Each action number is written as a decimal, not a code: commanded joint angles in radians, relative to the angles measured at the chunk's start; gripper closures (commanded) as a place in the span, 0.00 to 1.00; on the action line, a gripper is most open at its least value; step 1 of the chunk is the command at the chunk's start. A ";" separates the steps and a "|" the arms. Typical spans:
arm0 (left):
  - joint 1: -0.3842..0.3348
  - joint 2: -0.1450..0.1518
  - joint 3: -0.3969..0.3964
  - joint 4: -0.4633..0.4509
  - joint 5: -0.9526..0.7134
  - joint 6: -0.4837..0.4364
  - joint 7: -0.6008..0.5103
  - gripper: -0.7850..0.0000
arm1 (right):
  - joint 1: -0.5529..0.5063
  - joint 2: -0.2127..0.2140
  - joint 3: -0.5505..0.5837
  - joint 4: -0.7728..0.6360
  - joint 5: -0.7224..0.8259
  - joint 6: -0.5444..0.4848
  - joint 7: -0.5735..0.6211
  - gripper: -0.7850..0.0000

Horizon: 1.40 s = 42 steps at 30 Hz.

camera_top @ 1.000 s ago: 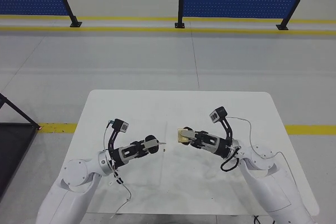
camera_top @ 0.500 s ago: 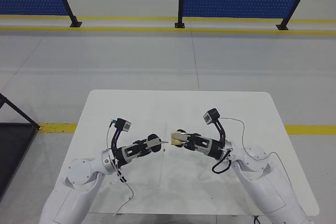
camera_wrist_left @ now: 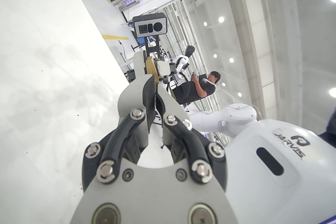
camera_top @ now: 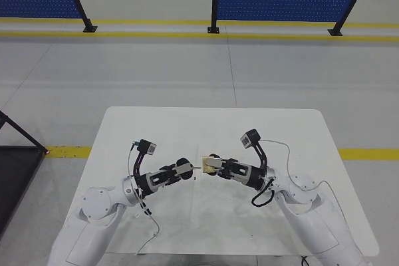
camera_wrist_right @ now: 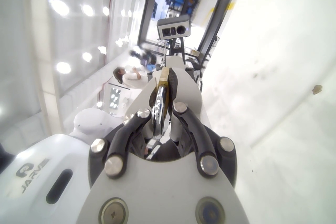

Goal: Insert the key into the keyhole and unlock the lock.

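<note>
Fingers of the left gripper (camera_wrist_left: 151, 83) pinch the thin, stiff key (camera_top: 194, 169) tight; the right gripper (camera_wrist_right: 164, 75) clamps the lock (camera_top: 214, 163), probably heavier and slick.

The lock (camera_top: 211, 163), a small brass padlock with a shiny shackle, sits clamped in the right gripper (camera_top: 219, 165) above the middle of the table (camera_top: 253, 126), its body facing the other arm. The thin silvery key (camera_top: 195, 169) lies level in the left gripper (camera_top: 185, 168), tip at the lock's face; whether it has entered the keyhole is unclear.
</note>
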State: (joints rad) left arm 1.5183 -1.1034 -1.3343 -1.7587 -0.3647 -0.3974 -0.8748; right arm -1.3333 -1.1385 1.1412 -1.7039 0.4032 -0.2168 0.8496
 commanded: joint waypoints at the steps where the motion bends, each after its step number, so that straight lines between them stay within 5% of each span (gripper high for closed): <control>1: 0.000 0.000 0.001 0.001 0.002 -0.003 0.007 1.00 | -0.002 0.001 0.002 -0.001 -0.002 -0.001 -0.001 1.00; 42: -0.021 0.005 0.029 0.026 0.006 -0.021 0.032 1.00 | -0.036 0.006 0.013 -0.029 -0.026 -0.005 -0.036 1.00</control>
State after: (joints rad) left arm 1.4972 -1.0985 -1.3061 -1.7327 -0.3576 -0.4180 -0.8420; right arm -1.3686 -1.1325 1.1540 -1.7322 0.3774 -0.2214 0.8142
